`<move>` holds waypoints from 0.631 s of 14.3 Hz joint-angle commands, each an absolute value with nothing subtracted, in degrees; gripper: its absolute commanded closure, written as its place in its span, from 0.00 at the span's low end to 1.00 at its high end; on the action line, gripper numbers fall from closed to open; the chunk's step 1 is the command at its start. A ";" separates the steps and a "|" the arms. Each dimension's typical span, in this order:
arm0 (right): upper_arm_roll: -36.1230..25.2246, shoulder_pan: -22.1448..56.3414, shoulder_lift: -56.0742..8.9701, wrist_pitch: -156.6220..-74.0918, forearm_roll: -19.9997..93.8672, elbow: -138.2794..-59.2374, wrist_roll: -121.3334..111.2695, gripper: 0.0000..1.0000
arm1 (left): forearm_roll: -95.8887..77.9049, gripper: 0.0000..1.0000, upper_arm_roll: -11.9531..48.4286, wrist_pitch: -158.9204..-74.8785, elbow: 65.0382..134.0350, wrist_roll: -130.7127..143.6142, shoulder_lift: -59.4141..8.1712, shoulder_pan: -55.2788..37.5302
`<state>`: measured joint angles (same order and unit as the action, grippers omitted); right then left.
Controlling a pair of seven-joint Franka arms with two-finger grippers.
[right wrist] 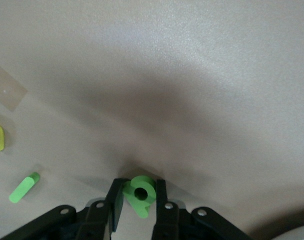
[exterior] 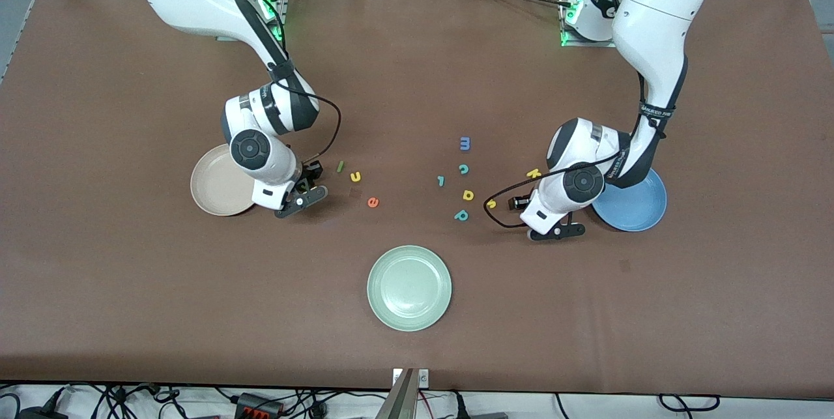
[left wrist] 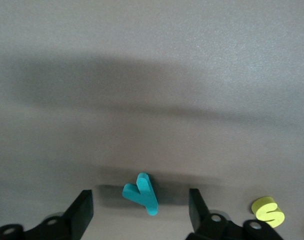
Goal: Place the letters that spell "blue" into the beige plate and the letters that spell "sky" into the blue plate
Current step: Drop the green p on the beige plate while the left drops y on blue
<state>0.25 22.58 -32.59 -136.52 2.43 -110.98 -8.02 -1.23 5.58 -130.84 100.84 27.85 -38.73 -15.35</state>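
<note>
My right gripper (right wrist: 138, 200) is shut on the green b (right wrist: 140, 192), low at the table beside the beige plate (exterior: 215, 181). The thin green l (exterior: 339, 166), yellow u (exterior: 356, 176) and orange e (exterior: 373, 202) lie just past it toward the table's middle. My left gripper (left wrist: 139, 210) is open and low beside the blue plate (exterior: 635, 207). The teal y (left wrist: 141, 194) lies flat between its fingers (left wrist: 82, 212), untouched. The yellow s (left wrist: 268, 211) lies close by, the yellow k (exterior: 533, 173) a little farther from the front camera.
A pale green plate (exterior: 409, 287) sits nearer the front camera at mid table. Other letters lie between the two grippers: blue m (exterior: 465, 143), teal c (exterior: 463, 169), a small teal letter (exterior: 441, 180), a yellow a-shaped letter (exterior: 468, 195) and teal p (exterior: 461, 215).
</note>
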 commanded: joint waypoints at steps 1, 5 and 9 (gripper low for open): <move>0.35 21.45 -29.55 -134.58 3.51 -110.48 -9.23 0.92 | -0.26 0.44 5.27 -131.57 101.87 27.77 -37.88 -15.38; -0.09 14.08 -22.86 -125.62 3.43 -110.65 -9.66 0.92 | -0.26 0.65 5.27 -131.75 101.87 27.86 -38.32 -15.29; -0.09 3.27 -22.32 -121.72 3.43 -114.59 -15.37 0.92 | -0.26 0.86 5.27 -131.75 101.78 27.86 -38.32 -15.56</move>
<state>-0.97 7.47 -22.51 -121.08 2.50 -110.48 -12.29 -1.21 5.54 -131.11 100.90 27.85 -38.69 -15.36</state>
